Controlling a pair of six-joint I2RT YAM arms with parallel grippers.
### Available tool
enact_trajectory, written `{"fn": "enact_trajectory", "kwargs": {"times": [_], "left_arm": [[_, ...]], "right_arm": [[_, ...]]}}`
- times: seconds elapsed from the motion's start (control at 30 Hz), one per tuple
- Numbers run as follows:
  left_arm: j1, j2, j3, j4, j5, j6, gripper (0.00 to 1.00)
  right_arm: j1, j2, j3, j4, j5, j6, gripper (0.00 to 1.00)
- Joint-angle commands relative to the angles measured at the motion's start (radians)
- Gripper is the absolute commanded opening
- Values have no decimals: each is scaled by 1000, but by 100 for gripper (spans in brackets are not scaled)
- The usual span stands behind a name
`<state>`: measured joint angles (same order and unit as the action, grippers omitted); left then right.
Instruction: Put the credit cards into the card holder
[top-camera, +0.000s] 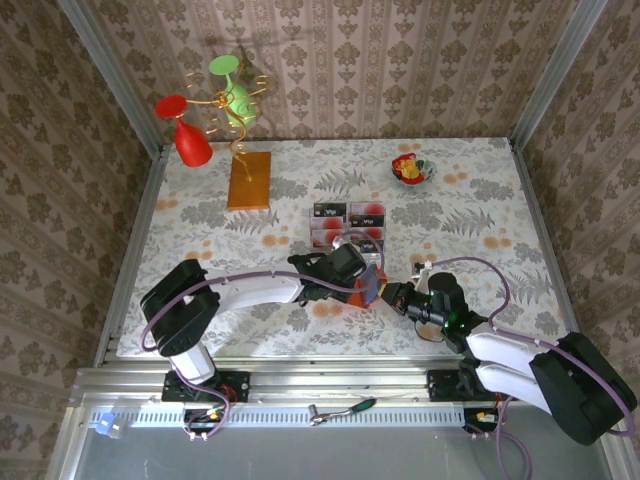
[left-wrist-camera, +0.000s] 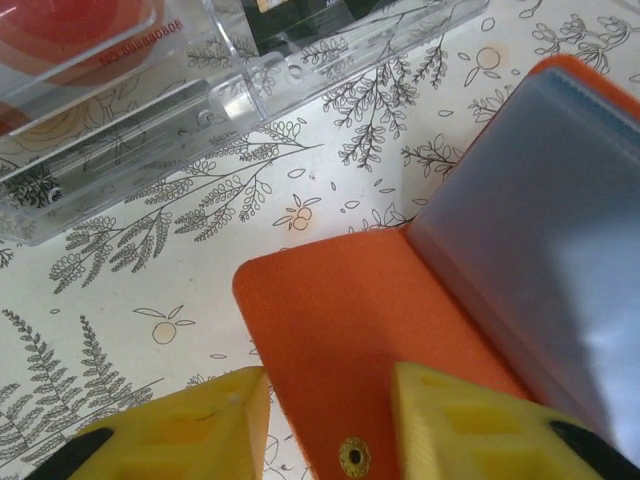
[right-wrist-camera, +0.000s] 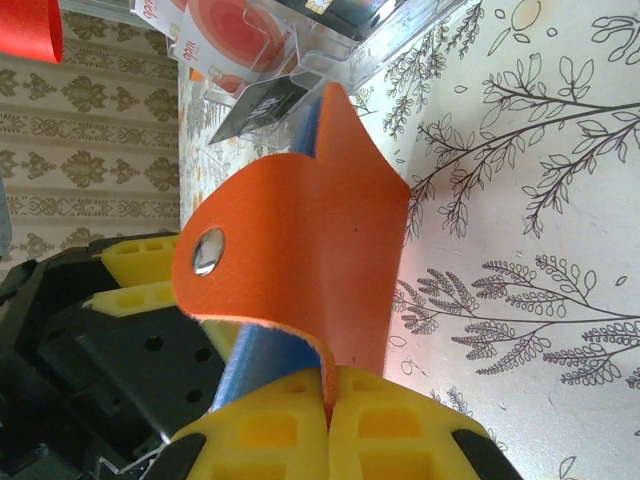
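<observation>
Your table wore a pale cloth printed with ferns and small orange fruit, with metal rails along its sides. At the far left lay an orange-brown wooden board, its long side pointing toward the far wall. Near the far right corner sat a small bowl with red and yellow bits inside. In the middle rested a clear plastic tray — well apart from both. Just nearer than the tray, one orange leaf of the card holder was held above the cloth — its grey-blue inner leaf tilted up.
</observation>
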<state>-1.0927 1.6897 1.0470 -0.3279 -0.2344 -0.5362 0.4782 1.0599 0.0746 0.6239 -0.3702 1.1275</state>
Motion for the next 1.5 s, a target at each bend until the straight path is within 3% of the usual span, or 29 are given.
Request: {"fn": "enact_trajectory", "kwargs": {"times": [0.0, 0.2, 0.33, 0.5, 0.73, 0.83, 0.97, 1.1, 1.37, 1.47], "left_arm": [[-9, 11, -9, 18, -22, 3, 25], [-13, 18, 1, 3, -40, 23, 10], [-15, 21, 2, 3, -40, 27, 8], [-22, 44, 24, -7, -24, 44, 31], [-24, 54, 15, 16, -16, 34, 34], [-25, 56, 4, 24, -19, 32, 30], [-24, 60, 3, 24, -37, 48, 13], [-17, 70, 27, 12, -52, 89, 0], [5, 92, 81, -35, -76, 203, 0], [22, 91, 81, -36, -69, 220, 0]], "right_arm": [[8, 7, -9, -14, 25, -27, 0], [23, 43, -2, -29, 25, -43, 0], [37, 85, 4, -16, 29, -48, 0], [49, 150, 11, 34, 27, -49, 0], [68, 220, 24, 78, 33, -47, 0], [77, 234, 28, 84, 36, -46, 0], [87, 235, 33, 70, 49, -44, 0], [88, 224, 54, 25, 56, -58, 10], [63, 163, 84, -104, 62, -91, 41], [28, 95, 89, -204, 62, -111, 42]]}}
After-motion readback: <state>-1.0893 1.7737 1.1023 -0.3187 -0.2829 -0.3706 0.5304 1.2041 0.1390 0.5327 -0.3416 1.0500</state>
